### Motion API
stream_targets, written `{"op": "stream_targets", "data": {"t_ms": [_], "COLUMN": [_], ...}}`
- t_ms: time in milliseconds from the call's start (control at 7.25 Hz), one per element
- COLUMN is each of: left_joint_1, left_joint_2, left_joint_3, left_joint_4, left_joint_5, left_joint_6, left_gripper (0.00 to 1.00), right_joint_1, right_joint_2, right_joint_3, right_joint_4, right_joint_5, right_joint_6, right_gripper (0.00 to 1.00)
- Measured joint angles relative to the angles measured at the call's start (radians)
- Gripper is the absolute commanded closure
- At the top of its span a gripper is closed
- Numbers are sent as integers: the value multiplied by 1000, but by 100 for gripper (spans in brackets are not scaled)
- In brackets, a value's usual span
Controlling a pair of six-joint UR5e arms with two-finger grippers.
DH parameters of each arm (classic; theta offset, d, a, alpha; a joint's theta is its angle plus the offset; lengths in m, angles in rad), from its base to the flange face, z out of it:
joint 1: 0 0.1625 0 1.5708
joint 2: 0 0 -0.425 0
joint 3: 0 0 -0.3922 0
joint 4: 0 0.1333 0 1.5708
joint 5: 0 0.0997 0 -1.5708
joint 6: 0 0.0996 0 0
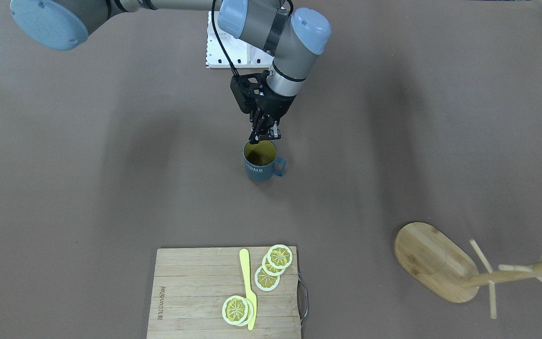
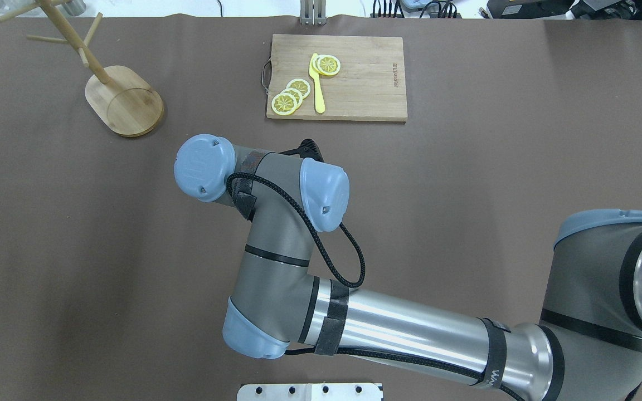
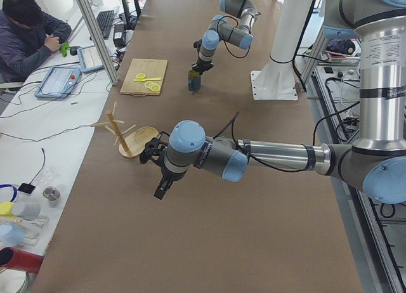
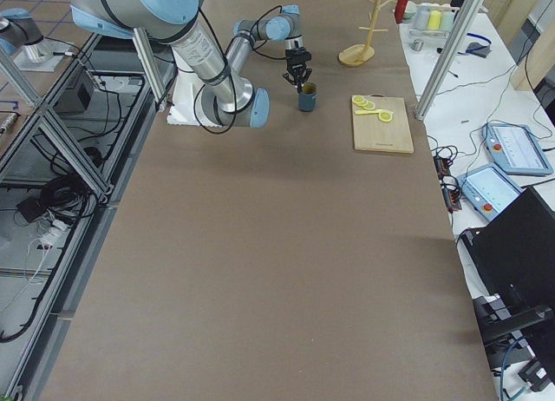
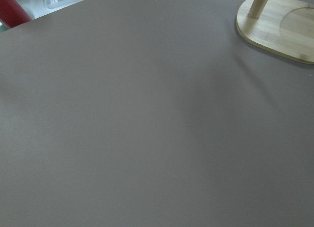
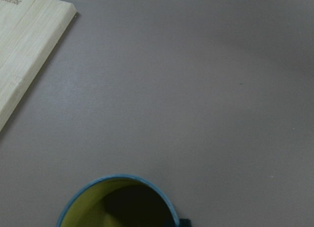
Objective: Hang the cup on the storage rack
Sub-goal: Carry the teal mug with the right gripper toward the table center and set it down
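The cup (image 1: 260,168) is standing upright near the middle of the table (image 1: 64,188), yellow inside showing and its handle pointing towards the robot's left. The right gripper (image 1: 265,138) is hanging at a tilt over it, fingertips just at the rim on the robot's side. The two fingers are closed, pinching the cup's rim. From that wrist's view only the near arc of the rim is showing at the bottom edge, with a corner of the board at the upper left.

The rack (image 1: 433,261) is standing on its oval base well apart from the cup, towards the robot's left and the operators' edge, with its pegs bare. The left gripper (image 3: 160,190) is hovering over bare table near the rack. It is showing only from the side, so I cannot tell whether its fingers are spread or pressed together.

Across from the cup, by the operators' edge, the board (image 1: 191,292) is carrying lemon slices (image 1: 267,278) and a yellow knife (image 1: 249,287).
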Motion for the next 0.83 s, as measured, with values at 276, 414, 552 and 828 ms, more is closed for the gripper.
{"op": "stream_targets", "data": {"t_ms": [276, 414, 552, 828], "left_joint_1": [0, 0, 0, 0], "left_joint_2": [0, 0, -1, -3], "left_joint_3": [-1, -1, 0, 0], "left_joint_4": [0, -1, -1, -2], "left_joint_5": [0, 0, 0, 0], "left_joint_6": [0, 0, 0, 0], "left_gripper": [1, 1, 1, 1], "right_joint_1": [0, 0, 0, 4], "right_joint_2": [-1, -5, -9, -35], "right_joint_3": [4, 7, 18, 106], "right_joint_4": [-10, -9, -9, -13], "right_joint_5": [11, 13, 14, 16], "right_joint_6": [-55, -71, -93, -167], "right_gripper": [0, 0, 0, 0]}}
